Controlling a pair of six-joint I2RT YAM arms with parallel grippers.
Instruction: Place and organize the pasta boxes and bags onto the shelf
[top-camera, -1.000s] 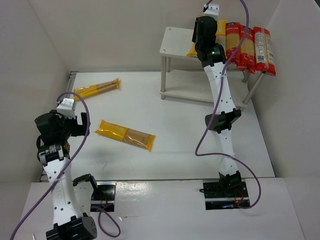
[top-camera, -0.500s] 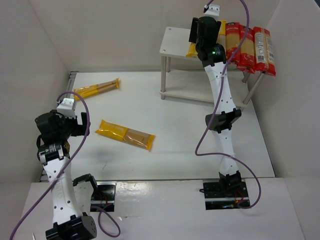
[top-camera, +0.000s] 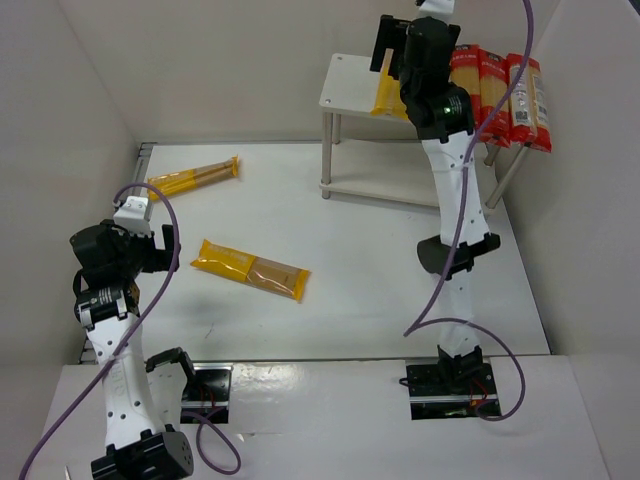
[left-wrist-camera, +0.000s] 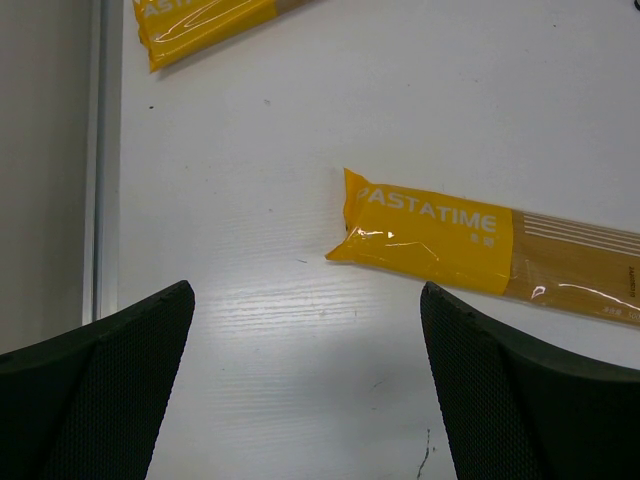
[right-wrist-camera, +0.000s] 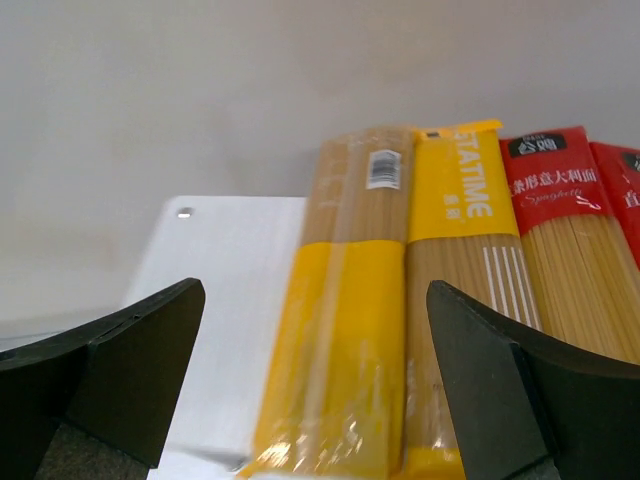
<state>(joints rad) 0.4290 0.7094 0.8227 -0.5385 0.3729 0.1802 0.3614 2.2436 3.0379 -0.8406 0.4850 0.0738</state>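
The white shelf (top-camera: 347, 84) stands at the back right. On its top board lie two yellow packs (right-wrist-camera: 340, 330) (right-wrist-camera: 455, 290) side by side, with red packs (top-camera: 522, 95) to their right; the nearest red pack (right-wrist-camera: 560, 240) shows in the right wrist view. My right gripper (right-wrist-camera: 315, 290) hovers open over the leftmost yellow pack, holding nothing, and it stands above the shelf top (top-camera: 398, 52). Two more yellow packs lie on the table, one in the middle (top-camera: 250, 270) (left-wrist-camera: 470, 240) and one at the back left (top-camera: 193, 176) (left-wrist-camera: 200, 25). My left gripper (left-wrist-camera: 307, 290) (top-camera: 150, 252) is open and empty, well above the table.
The shelf's lower board (top-camera: 400, 190) shows nothing on the part in view. White walls close the table in at left, back and right. A metal rail (left-wrist-camera: 95, 150) runs along the table's left edge. Purple cables trail from both arms.
My right gripper has opened off the yellow pack on the shelf top and risen away from it. The left arm and the table packs have not moved.
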